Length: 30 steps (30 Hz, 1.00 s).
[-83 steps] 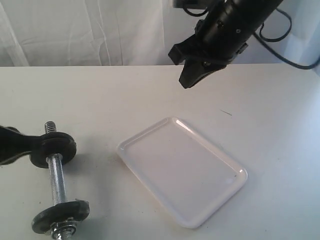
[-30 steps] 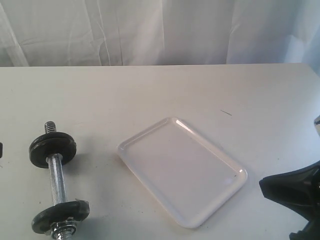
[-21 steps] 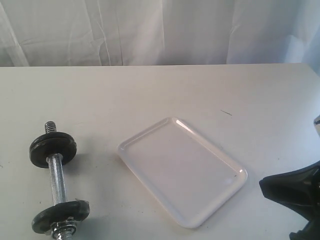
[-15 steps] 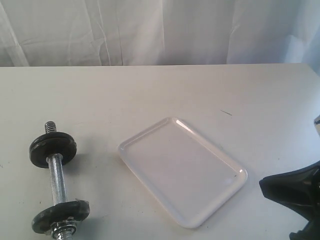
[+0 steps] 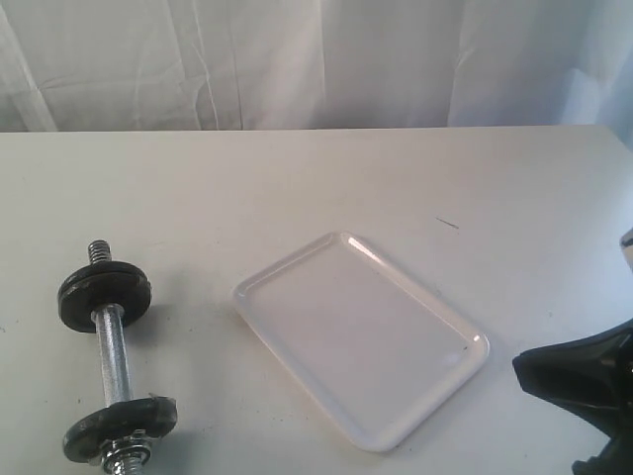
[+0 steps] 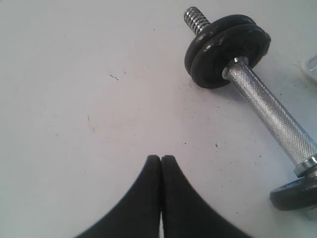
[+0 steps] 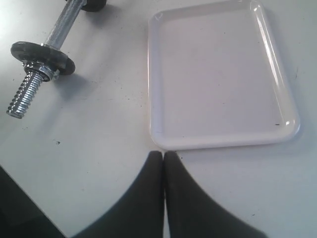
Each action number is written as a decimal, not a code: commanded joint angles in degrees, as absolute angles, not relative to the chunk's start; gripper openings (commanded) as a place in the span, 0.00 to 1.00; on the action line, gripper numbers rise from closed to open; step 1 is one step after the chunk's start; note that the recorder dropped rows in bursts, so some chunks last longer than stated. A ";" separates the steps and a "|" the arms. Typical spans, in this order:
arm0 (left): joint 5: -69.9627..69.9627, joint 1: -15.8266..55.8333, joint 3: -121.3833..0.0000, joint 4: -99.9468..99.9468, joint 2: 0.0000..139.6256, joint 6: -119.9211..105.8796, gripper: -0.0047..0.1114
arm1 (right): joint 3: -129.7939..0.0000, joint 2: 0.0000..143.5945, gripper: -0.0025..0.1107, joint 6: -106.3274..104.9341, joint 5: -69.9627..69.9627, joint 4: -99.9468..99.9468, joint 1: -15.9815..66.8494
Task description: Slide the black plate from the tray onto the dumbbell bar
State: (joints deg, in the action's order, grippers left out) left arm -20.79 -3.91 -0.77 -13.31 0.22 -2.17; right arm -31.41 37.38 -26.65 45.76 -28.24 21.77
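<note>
Black plate (image 5: pixel 104 297) on dumbbell bar (image 5: pixel 112 361), near the counter (image 5: pixel 297 178) front-left corner.
Matte round plate threaded on the far end of the knurled chrome bar, second dark disc (image 5: pixel 121 426) at the near end. Glossy white rounded-corner tray (image 5: pixel 361 336) sits toward the front edge. Left claw (image 6: pixel 161 158) and right claw (image 7: pixel 164 154) have tips pressed together, gripping nothing.

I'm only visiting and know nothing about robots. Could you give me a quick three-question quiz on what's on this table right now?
1. True or false: the tray has nothing on it.
2. The black plates are: A on the tray, B on the dumbbell bar, C in a gripper.
3. Fill in: the left gripper and right gripper are both ____.
Key: 1 true; 2 B; 3 shut.
</note>
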 commanded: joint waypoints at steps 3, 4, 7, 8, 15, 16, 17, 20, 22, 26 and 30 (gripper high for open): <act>-20.59 -3.92 0.00 -12.32 0.00 -1.28 0.04 | -31.27 36.98 0.02 -26.57 45.67 -28.48 21.57; -20.59 -3.92 0.00 -12.32 0.00 -1.28 0.04 | -31.27 36.98 0.02 -26.57 45.67 -28.48 21.57; -20.59 -3.92 0.00 -12.32 0.00 -1.28 0.04 | -31.27 36.98 0.02 -26.57 45.67 -28.48 21.57; -20.59 -3.92 0.00 -12.32 0.00 -1.28 0.04 | -31.27 36.98 0.02 -26.57 45.67 -28.48 21.57; -20.59 -3.92 0.00 -12.32 0.00 -1.28 0.04 | -31.27 36.98 0.02 -26.57 45.67 -28.48 21.57; -20.59 -3.92 0.00 -12.32 0.00 -1.40 0.04 | -31.27 36.98 0.02 -26.57 45.67 -28.48 21.57; -20.59 -3.92 0.00 -12.32 0.00 -1.53 0.04 | -31.27 36.98 0.02 -26.70 45.78 -28.48 21.57; -20.59 -3.92 0.00 -12.32 0.00 -1.53 0.04 | -29.95 34.88 0.02 -26.15 40.48 -26.44 21.57; -20.59 -3.92 0.00 -12.32 0.00 -1.53 0.04 | -26.35 32.24 0.02 -22.06 29.86 -26.17 21.57; -20.59 -3.92 0.00 -12.32 0.00 -1.53 0.04 | -16.88 26.36 0.02 -17.64 12.37 -22.58 21.57; -20.59 -3.92 0.00 -12.32 0.00 -1.53 0.04 | -6.16 16.81 0.02 -15.17 9.26 -18.39 19.53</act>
